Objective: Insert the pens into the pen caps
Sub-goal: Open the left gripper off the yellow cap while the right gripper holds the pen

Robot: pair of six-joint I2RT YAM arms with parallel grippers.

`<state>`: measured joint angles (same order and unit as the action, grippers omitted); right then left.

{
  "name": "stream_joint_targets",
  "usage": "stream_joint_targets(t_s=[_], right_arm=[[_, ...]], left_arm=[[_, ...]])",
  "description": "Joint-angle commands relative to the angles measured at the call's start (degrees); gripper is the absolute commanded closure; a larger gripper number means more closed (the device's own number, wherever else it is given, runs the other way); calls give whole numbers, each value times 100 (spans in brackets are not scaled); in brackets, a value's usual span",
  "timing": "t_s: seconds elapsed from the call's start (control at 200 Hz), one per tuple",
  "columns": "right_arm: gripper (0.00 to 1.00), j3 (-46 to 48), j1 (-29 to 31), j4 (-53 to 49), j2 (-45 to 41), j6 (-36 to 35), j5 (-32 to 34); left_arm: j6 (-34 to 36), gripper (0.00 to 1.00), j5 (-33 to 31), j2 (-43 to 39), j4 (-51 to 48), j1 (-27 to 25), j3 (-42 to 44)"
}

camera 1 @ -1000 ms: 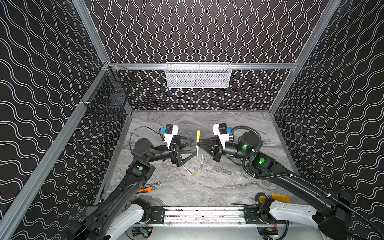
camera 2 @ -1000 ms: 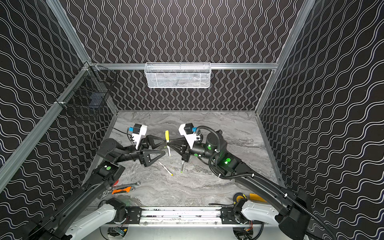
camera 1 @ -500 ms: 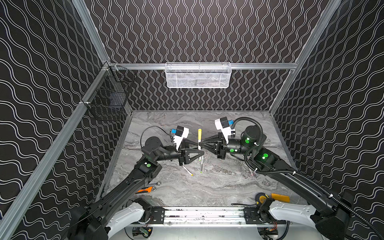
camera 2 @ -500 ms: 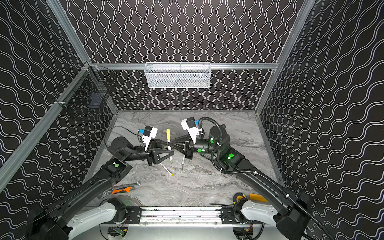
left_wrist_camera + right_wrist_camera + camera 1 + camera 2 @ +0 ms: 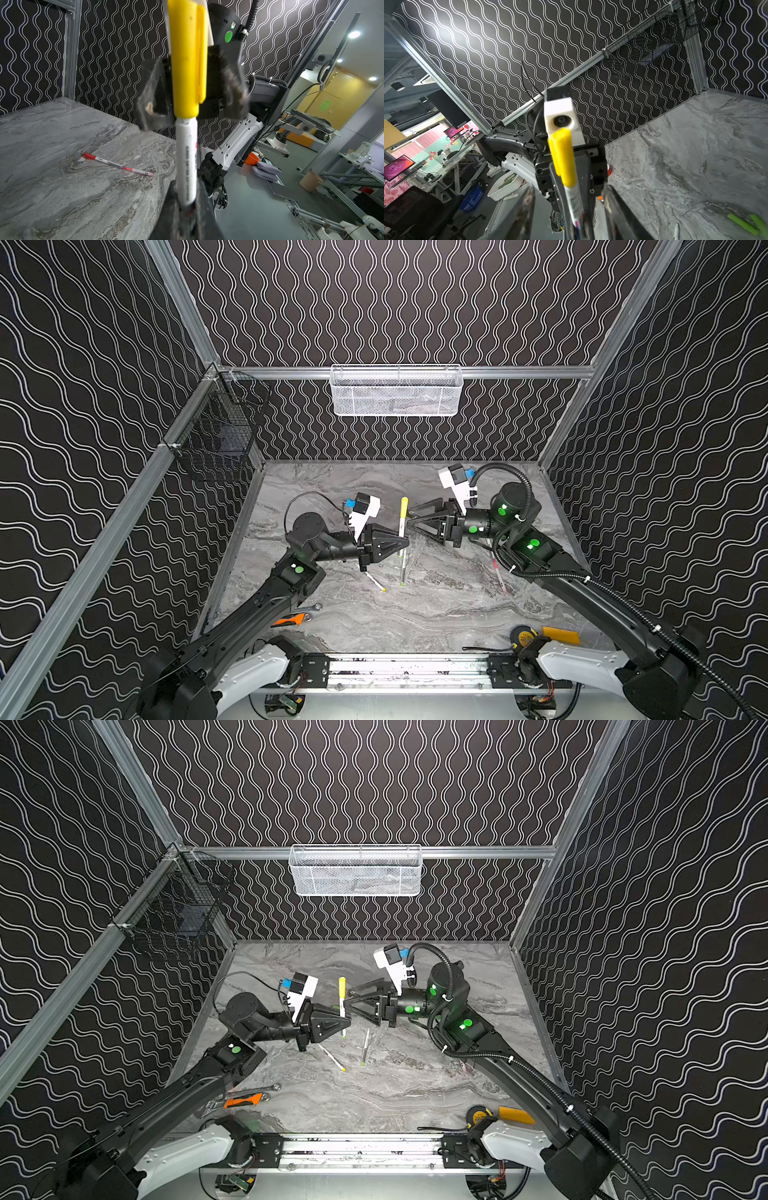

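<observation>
Left wrist view: the left tool (image 5: 404,541) is clamped on the white barrel of a pen (image 5: 186,158), held upright above the table (image 5: 62,197), with its yellow cap (image 5: 187,62) seated. The right tool (image 5: 409,518) stands parted either side, gripping nothing. Capping looks done; next, probably lay it down and fetch 1 of 3 loose pens (image 5: 403,570).

Both top views look steeply down from high over the front edge toward the back wall (image 5: 395,323), far enough to hold the whole table (image 5: 436,614) — nearly the same framing. Each wrist camera sits close behind its gripper, left gripper (image 5: 186,199) and right gripper (image 5: 569,193), facing one another — both share the yellow-capped pen (image 5: 186,128) between them, very near.
</observation>
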<state>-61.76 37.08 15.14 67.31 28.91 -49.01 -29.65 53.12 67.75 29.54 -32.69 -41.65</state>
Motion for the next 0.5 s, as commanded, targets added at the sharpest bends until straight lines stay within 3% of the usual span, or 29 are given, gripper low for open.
stream_joint_targets(t_s=[0.0, 0.34, 0.496], right_arm=[[39, -243, -84, -47, 64, -123, -179], [42, -786, -245, 69, 657, -106, -421], [54, -822, -245, 312, 843, 49, -545]], left_arm=[[119, 100, 11, 59, 11, -7, -14], [349, 100, -37, 89, -363, -15, -62], [458, 100, -127, 78, -527, -24, -90]])
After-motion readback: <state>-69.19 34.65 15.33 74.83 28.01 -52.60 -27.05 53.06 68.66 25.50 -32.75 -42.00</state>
